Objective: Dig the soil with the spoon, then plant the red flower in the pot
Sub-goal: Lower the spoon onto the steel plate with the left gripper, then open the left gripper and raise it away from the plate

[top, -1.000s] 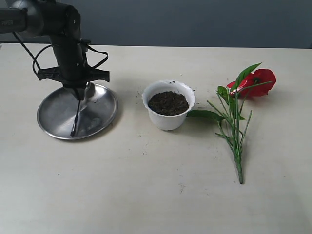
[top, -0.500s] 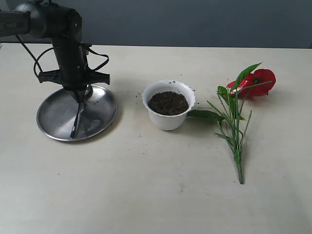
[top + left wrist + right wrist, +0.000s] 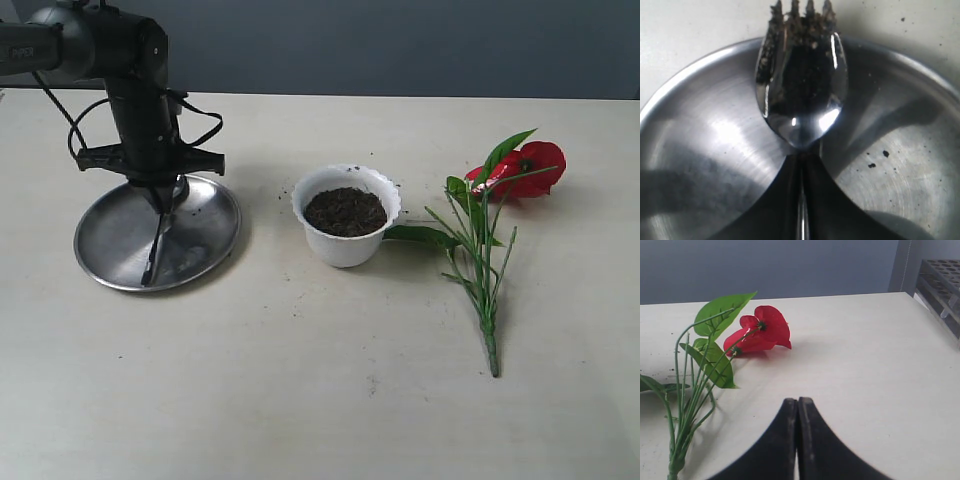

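- Clamping the spoon (image 3: pixel 802 87) by its handle, the left gripper (image 3: pixel 164 197) hangs over the steel plate (image 3: pixel 212 215), barely shifted from a second ago.
- Dirt clings to the spoon's tines, so digging looks finished and a set-down likely follows.
- The right gripper (image 3: pixel 798 412) sits closed and empty near the red flower (image 3: pixel 528 168), which lies flat on the table.
- The pot (image 3: pixel 345 250) stands between them and holds the soil (image 3: pixel 345 210).

A pale cream worktop (image 3: pixel 300 400) spreads across the scene under soft, even light. Behind it stands a plain grey-blue wall (image 3: pixel 400 45). A dark rack (image 3: pixel 942 285) sits beside one edge.
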Robot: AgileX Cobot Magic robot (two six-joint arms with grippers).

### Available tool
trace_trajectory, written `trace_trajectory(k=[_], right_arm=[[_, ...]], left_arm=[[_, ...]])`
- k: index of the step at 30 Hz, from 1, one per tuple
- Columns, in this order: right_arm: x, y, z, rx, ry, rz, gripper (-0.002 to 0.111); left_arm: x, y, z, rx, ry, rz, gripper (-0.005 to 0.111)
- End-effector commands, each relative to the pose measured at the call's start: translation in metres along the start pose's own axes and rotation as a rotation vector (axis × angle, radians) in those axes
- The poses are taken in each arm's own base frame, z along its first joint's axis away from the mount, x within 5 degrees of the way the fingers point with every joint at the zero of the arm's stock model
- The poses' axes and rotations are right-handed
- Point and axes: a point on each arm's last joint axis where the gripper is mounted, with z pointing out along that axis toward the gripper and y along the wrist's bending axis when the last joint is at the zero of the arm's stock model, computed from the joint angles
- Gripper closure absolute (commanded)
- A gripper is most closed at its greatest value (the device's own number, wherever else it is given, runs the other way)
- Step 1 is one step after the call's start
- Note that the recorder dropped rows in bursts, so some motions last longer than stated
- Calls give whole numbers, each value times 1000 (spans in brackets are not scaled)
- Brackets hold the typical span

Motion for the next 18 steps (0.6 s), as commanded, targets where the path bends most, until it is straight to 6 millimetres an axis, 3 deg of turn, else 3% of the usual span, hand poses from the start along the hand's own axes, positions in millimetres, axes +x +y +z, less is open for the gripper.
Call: trace_trajectory(k=[1,5,13,18], right_arm=[[0,0,0,5,-8,-1,109],[0,0,0,5,-8,-1,109],[0,0,0,5,-8,-1,109],[0,0,0,5,-8,-1,109]], left_arm=[[2,0,2,0,29,18,106],[2,0,2,4,34,18,105],[4,1,2,-4,52,19,63],[5,1,-3,-5,56,19,59]])
